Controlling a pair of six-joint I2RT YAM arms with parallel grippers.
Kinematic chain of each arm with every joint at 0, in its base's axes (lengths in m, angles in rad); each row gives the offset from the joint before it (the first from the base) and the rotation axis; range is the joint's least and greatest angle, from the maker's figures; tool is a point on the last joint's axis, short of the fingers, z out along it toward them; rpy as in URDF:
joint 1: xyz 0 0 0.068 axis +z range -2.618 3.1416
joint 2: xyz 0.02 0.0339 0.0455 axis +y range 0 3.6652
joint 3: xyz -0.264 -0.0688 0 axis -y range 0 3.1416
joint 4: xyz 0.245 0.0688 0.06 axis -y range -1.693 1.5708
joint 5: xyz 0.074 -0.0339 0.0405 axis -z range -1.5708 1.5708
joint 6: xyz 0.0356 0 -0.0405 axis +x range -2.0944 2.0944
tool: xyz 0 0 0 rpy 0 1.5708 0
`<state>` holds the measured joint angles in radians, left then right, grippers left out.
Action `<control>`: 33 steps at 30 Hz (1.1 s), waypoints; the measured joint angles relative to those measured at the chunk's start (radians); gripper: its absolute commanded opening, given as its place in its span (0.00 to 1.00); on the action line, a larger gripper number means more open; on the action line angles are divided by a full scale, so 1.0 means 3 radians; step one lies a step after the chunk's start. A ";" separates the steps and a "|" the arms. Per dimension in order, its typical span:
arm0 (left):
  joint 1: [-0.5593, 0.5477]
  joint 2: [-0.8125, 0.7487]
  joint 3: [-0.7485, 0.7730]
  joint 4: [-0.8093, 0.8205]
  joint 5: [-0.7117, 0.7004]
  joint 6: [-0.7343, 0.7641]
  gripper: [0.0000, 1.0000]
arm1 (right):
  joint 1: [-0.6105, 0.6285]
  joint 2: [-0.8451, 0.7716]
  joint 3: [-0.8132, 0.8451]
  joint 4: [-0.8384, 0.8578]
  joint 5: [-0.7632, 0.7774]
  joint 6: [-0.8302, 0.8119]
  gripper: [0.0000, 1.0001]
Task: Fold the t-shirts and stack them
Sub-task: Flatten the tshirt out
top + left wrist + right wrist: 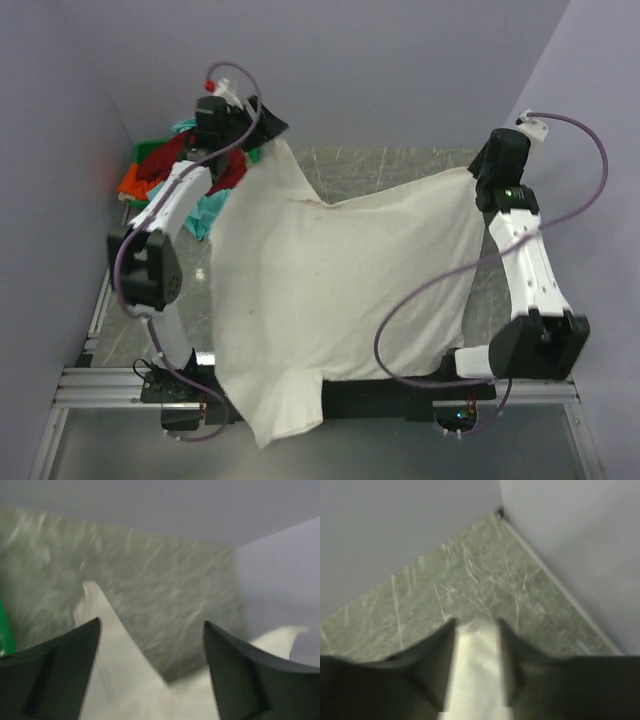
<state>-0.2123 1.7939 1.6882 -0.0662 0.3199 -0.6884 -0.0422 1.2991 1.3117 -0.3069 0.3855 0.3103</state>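
The cream-white t-shirt [340,280] is spread in the air above the table, and its near end hangs over the front rail. My left gripper [262,128] is at its far left corner. In the left wrist view the gripper [150,627] is wide open, with the cloth [120,670] loose between the fingers. My right gripper [478,172] is opening at the far right corner, and the cloth [475,670] is still between its fingers [445,650]. The orange [133,182], dark red [232,172] and teal [205,212] shirts are heaped at the far left.
The green bin [148,152] stands at the far left under the heap, and its edge shows in the left wrist view [5,630]. Grey-green tabletop [400,170] shows beyond the shirt. Walls close in at the back and both sides. A metal rail [100,385] runs along the front.
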 measured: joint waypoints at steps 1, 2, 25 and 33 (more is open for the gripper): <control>-0.0031 0.0262 0.0017 -0.0079 -0.0013 0.0001 0.99 | -0.0084 0.0219 0.0039 0.0000 -0.0053 0.0010 0.64; -0.0057 0.0443 0.0015 -0.0181 -0.0028 0.0024 1.00 | -0.0139 0.0412 0.0080 0.0014 -0.0088 0.0014 0.66; -0.0540 -0.1228 -0.2235 -0.0182 -0.0860 0.0328 1.00 | 0.0285 -0.0158 -0.1239 0.0051 -0.1544 0.0403 0.71; -0.0542 -0.1293 -0.2806 -0.0305 -0.0950 0.0338 1.00 | 0.0296 -0.0240 -0.1737 0.0070 -0.1657 0.0654 0.70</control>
<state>-0.3748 1.4059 0.8463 -0.1577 0.0349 -0.5869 0.0467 1.2270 0.7906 -0.2859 -0.1116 0.5064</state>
